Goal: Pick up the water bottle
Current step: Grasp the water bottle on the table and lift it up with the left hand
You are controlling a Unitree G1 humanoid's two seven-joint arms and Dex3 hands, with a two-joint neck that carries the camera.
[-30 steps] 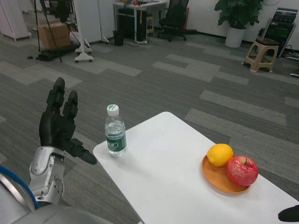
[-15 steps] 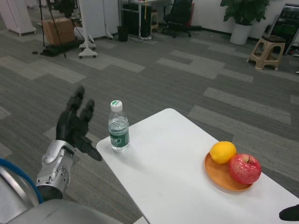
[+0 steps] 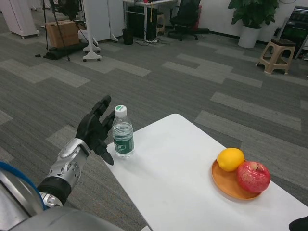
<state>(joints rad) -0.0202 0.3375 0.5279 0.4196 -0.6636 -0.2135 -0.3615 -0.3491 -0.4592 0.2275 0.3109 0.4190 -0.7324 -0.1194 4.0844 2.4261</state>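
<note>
A small clear water bottle [image 3: 122, 134] with a white cap and green label stands upright near the far left corner of the white table [image 3: 178, 183]. My left hand [image 3: 96, 129] is just to the bottle's left, fingers spread and pointing up and forward, thumb low beside the bottle's base. It holds nothing, and a narrow gap shows between it and the bottle. Only a dark sliver of my right hand [image 3: 299, 224] shows at the bottom right corner; how its fingers lie is hidden.
An orange plate [image 3: 228, 184] on the table's right carries a yellow lemon [image 3: 230, 159] and a red apple [image 3: 252, 176]. Beyond the table lies carpeted floor with a stool [image 3: 275, 55], a potted plant [image 3: 250, 19], chairs and a cardboard box [image 3: 61, 32] far off.
My left hand has moved right and forward, from well clear of the table's corner to right beside the bottle. The camera has shifted a little; the bottle stands where it was.
</note>
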